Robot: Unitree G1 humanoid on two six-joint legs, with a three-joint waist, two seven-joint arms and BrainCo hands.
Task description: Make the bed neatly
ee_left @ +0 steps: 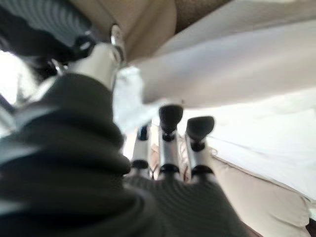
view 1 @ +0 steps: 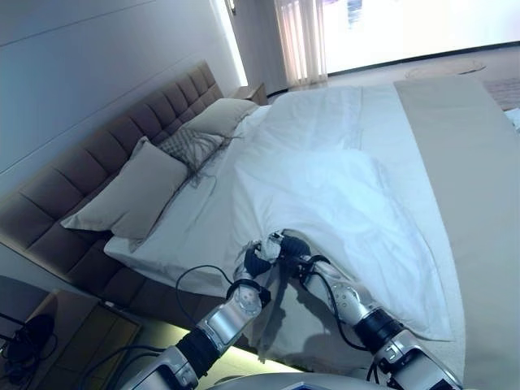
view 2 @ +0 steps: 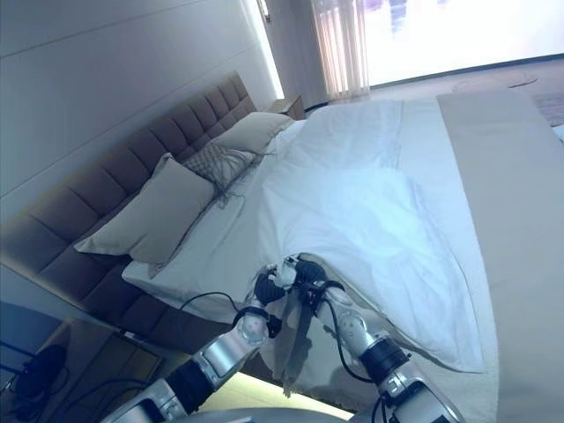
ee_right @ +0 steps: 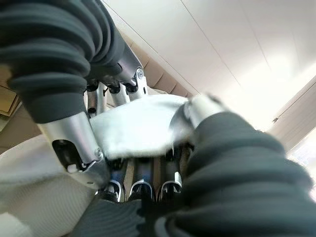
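Bed [view 1: 479, 203]: white duvet [view 1: 325, 195] rumpled, near corner bunched. Left hand [view 1: 258, 262] and right hand [view 1: 294, 248] both curled on that corner. Pillows [view 1: 130, 195] left by tufted headboard [view 1: 97, 154]; curtain [view 1: 301, 41] far.

Silver-grey arms, dark ribbed wrist covers, dark-tipped silver fingers [ee_left: 168, 129].

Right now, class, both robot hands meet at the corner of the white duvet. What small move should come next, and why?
Probably draw the corner toward the pillows. Both the left hand and the right hand pinch the white duvet at its near corner, which is folded back in a slanted edge, leaving the sheet by the headboard uncovered.
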